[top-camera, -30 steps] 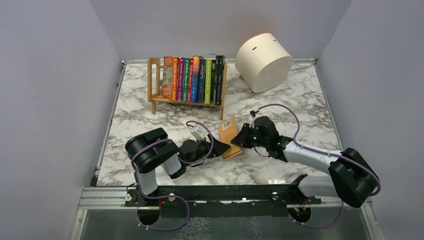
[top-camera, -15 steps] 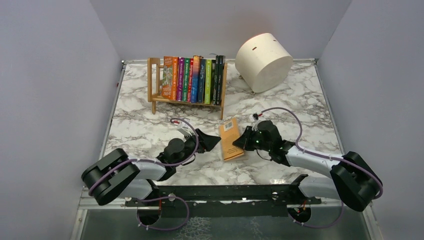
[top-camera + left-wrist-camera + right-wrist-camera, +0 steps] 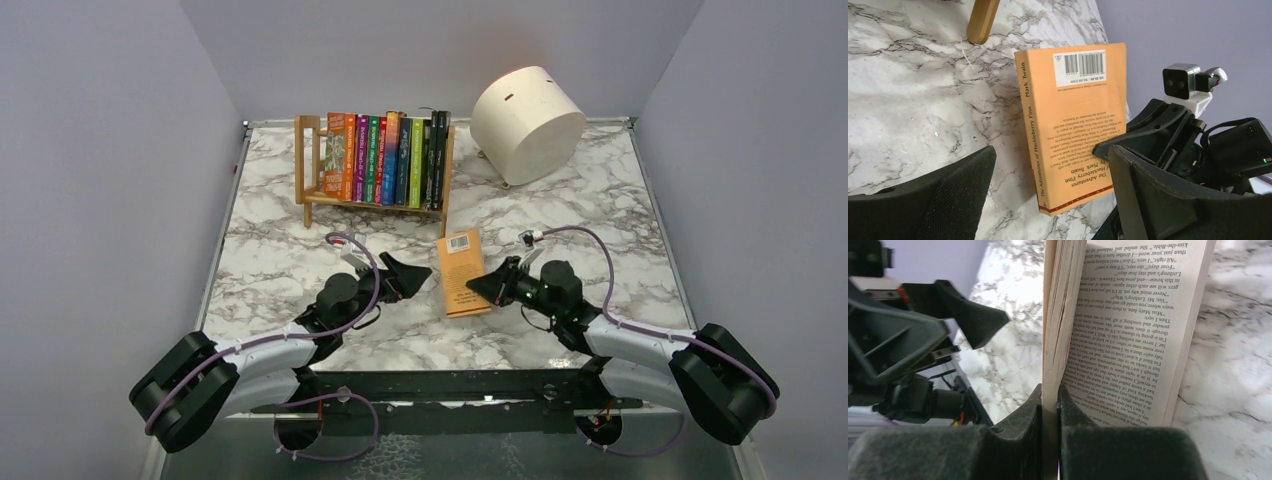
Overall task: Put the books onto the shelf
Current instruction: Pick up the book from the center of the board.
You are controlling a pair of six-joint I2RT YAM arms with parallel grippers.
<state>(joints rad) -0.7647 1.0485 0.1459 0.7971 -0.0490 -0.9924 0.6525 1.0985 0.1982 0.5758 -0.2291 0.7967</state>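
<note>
An orange paperback book (image 3: 461,272) sits mid-table with its barcode end toward the shelf (image 3: 303,160). My right gripper (image 3: 478,287) is shut on the book's right edge. In the right wrist view its jaws (image 3: 1050,390) pinch a block of pages while a printed page (image 3: 1128,330) splays open to the right. My left gripper (image 3: 415,275) is open just left of the spine, not touching the book (image 3: 1073,125). Its fingers (image 3: 948,200) are beside the book's left edge. Several upright books (image 3: 385,158) fill the shelf.
A cream cylindrical drum (image 3: 527,122) lies on its side at the back right. One shelf leg (image 3: 983,20) shows at the top of the left wrist view. Purple-grey walls close in the marble table (image 3: 280,250) on three sides.
My left arm has swung outward to the left and its gripper has come off the book's near-left corner and opened wider. The right gripper has barely shifted, still gripping. The book has straightened slightly.
</note>
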